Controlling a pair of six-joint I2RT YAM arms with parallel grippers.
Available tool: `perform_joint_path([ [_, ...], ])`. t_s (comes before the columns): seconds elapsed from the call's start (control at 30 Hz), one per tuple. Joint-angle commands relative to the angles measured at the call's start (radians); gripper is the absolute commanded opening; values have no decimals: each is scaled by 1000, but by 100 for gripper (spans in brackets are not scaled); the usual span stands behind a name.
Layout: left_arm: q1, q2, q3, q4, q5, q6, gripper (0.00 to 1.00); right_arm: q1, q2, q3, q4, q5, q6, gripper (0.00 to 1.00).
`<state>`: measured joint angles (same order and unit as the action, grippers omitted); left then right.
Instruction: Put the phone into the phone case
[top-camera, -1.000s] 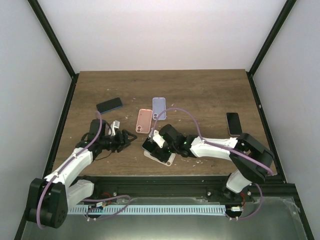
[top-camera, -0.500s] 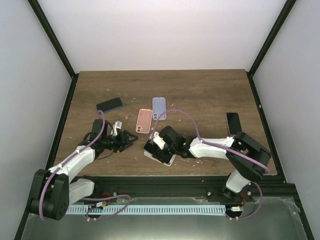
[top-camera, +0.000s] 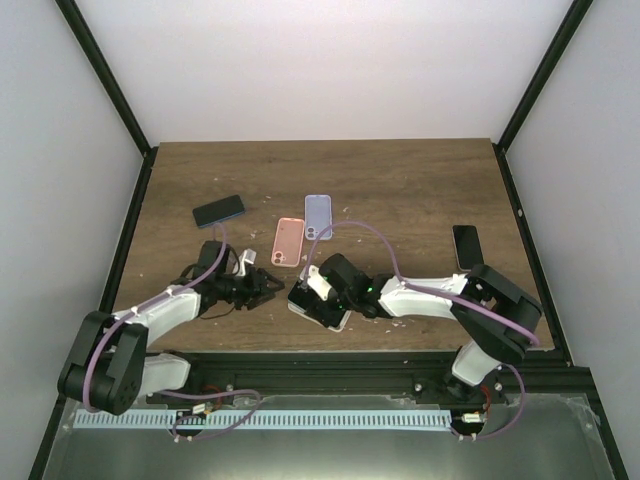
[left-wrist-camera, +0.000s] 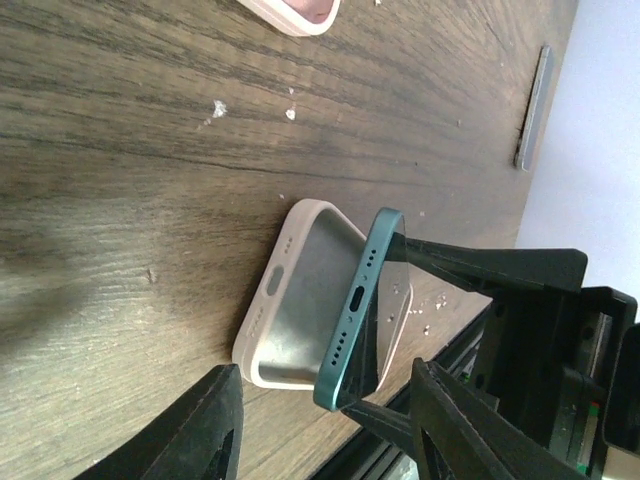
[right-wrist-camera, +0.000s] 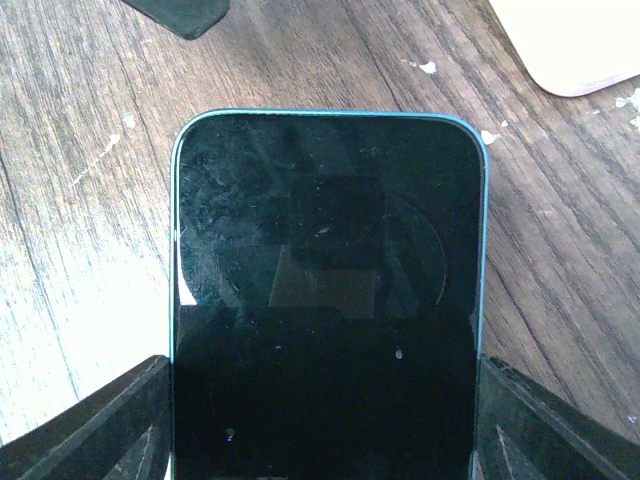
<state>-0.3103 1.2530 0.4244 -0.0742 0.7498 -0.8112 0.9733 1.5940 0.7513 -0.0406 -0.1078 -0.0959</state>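
Note:
A teal-edged phone is held tilted over a beige phone case that lies flat near the table's front edge. My right gripper is shut on the phone. In the right wrist view the phone's black screen fills the frame between the two fingers, with the right gripper clamped on its sides. My left gripper sits just left of the case, open, pointing at the phone's port end. In the left wrist view the left gripper holds nothing between its fingers.
A pink case and a lavender case lie behind the work spot. A dark phone rests at the back left and a black phone at the right. White crumbs dot the wood around the case.
The left gripper has moved right, up close to the case and phone, and its jaws have narrowed. The right gripper keeps its hold on the phone, shifted only slightly.

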Motion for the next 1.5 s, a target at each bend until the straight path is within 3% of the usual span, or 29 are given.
perform_joint_path([
  [0.0,-13,27,25,53,-21,6,47,8,-22,10,-8,12,-17,70],
  [0.37,-28,79,6,95,-51,16,46,8,-133,41,-92,-11,25,87],
  [0.53,-31,80,10,93,-63,26,46,8,-105,70,-152,34,72,86],
  [0.63,-35,81,12,121,-65,37,44,8,-101,124,-229,97,216,84],
  [0.8,-64,101,45,111,-127,76,39,6,-136,196,-399,184,613,82],
  [1.03,-94,104,43,122,-177,96,39,5,-214,109,-521,210,980,75],
  [1.23,-107,137,6,234,-126,66,39,0,-337,-45,-423,173,1170,73],
  [1.47,-118,173,18,214,-149,75,38,1,-371,-163,-325,145,1329,67],
])
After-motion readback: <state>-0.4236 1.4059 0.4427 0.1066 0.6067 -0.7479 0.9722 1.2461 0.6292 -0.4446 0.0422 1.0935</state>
